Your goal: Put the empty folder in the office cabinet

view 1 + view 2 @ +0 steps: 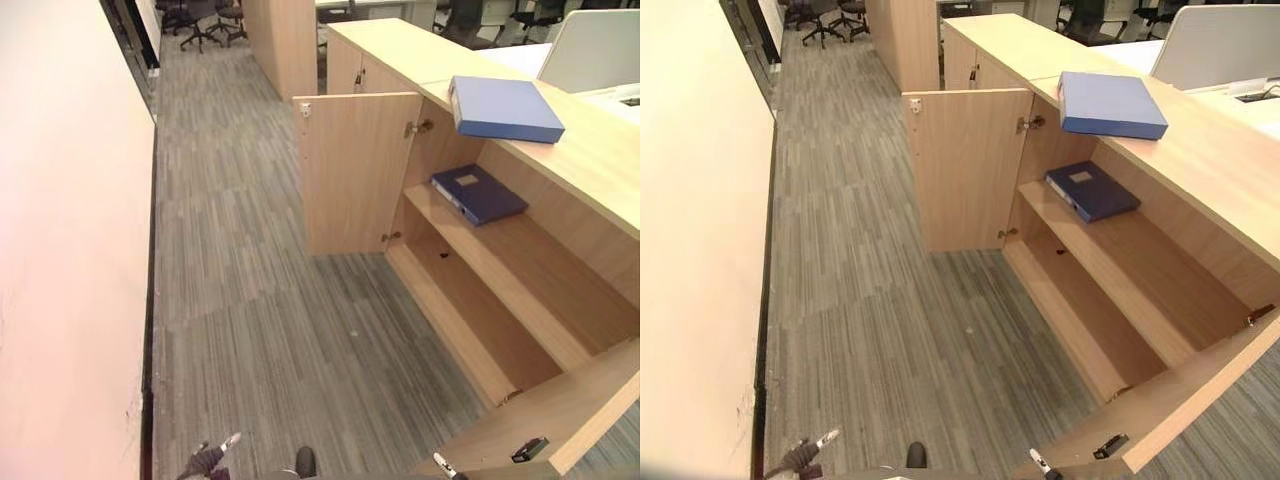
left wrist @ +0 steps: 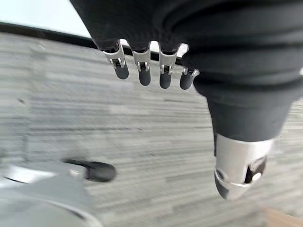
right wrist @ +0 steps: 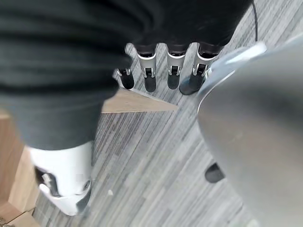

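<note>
A light blue folder (image 1: 505, 108) lies flat on the top of the wooden office cabinet (image 1: 600, 150). A darker blue folder (image 1: 478, 192) lies on the upper shelf (image 1: 520, 250) inside it, at the far end. Both cabinet doors stand open: the far door (image 1: 355, 170) and the near door (image 1: 560, 410). My left hand (image 2: 142, 66) hangs low over the carpet with straight fingers and holds nothing; it also shows at the lower edge (image 1: 210, 458). My right hand (image 3: 150, 71) hangs by the near door, fingers relaxed and empty.
A pale wall (image 1: 70, 250) runs along the left side. Grey carpet (image 1: 250, 300) lies between the wall and the cabinet. Office chairs (image 1: 200, 20) and another wooden unit (image 1: 285, 40) stand at the far end. A white partition (image 1: 600, 50) rises behind the cabinet top.
</note>
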`<state>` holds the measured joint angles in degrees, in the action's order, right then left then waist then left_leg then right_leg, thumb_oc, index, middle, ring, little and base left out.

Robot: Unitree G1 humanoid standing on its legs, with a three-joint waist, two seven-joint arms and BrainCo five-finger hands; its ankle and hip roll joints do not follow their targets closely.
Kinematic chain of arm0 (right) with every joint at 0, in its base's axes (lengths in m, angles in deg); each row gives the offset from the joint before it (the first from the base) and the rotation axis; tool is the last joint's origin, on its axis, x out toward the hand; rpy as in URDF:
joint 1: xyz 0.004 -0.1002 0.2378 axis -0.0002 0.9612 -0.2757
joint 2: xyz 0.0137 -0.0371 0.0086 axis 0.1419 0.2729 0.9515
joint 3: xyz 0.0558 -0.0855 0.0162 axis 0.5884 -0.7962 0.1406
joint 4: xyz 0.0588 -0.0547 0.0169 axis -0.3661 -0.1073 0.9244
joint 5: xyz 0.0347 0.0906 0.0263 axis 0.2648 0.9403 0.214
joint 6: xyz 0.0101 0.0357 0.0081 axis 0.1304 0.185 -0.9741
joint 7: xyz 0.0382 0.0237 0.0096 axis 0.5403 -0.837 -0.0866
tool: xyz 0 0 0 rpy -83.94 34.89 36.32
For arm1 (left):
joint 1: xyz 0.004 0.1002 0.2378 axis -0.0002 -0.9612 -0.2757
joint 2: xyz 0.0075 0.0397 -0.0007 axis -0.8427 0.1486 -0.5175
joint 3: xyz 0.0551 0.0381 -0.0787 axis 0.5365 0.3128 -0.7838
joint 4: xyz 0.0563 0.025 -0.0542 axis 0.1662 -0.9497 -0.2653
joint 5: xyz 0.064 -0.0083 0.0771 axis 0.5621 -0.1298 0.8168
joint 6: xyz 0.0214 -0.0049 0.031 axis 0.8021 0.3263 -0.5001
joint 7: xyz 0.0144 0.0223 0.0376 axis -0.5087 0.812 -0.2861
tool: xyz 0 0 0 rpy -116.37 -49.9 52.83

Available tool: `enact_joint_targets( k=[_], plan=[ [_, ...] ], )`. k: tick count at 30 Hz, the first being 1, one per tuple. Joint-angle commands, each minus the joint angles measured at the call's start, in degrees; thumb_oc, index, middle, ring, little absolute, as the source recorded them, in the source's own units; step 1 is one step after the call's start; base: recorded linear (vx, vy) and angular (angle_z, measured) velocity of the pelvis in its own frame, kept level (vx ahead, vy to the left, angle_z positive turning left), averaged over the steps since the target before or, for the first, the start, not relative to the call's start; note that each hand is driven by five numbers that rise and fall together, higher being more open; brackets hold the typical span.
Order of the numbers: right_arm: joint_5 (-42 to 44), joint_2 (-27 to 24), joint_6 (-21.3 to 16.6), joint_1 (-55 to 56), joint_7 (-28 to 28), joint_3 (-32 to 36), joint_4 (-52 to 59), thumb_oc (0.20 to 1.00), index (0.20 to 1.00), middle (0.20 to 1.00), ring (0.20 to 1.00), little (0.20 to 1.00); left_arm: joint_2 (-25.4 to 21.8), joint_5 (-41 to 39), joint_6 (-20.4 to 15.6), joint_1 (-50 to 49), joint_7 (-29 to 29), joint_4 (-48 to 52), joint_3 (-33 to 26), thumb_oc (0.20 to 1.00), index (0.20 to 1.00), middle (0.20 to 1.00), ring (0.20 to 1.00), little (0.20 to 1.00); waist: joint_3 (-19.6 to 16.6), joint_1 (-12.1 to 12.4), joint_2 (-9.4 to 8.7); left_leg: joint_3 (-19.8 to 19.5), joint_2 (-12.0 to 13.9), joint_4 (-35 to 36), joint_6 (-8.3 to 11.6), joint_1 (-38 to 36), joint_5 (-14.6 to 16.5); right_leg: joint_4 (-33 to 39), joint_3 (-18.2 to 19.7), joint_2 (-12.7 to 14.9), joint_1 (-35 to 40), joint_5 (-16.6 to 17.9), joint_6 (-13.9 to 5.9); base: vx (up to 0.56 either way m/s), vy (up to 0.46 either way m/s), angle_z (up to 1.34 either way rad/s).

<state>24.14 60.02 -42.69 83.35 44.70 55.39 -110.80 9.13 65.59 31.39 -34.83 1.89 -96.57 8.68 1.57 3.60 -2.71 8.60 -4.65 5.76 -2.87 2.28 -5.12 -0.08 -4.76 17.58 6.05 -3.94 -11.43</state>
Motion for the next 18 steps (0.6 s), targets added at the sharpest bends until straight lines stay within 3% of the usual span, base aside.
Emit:
enact_joint_targets(
  k=[1, 18],
  plan=[
    [-2.02, -2.02, -0.67, -2.56, -0.72, -0.27, 1.01, 1.0, 1.0, 1.0, 1.0, 1.0, -0.68, 1.61, -0.62, 0.37, 0.26, -1.51, -1.52, 1.0, 1.0, 1.0, 1.0, 1.0, -0.24, 1.57, 0.42, -1.98, 0.92, -0.76, 3.61, 1.17, 3.5, 0.83, -1.52, 2.85, 2.11, 12.02, -2.65, 0.05, 0.094, 0.08],
    [-2.31, -1.99, -0.26, -2.73, -1.62, -0.6, 1.12, 1.0, 1.0, 1.0, 1.0, 1.0, -1.11, 3.53, -0.08, -0.35, -0.77, -1.66, -1.15, 1.0, 1.0, 1.0, 1.0, 1.0, -0.2, 2.63, -0.8, -2.55, -0.87, -0.95, 2.42, 0.02, 5.59, 0.47, -4.0, 5.07, 2.21, 20.01, -3.57, 0.03, 0.018, 0.01]
  ],
)
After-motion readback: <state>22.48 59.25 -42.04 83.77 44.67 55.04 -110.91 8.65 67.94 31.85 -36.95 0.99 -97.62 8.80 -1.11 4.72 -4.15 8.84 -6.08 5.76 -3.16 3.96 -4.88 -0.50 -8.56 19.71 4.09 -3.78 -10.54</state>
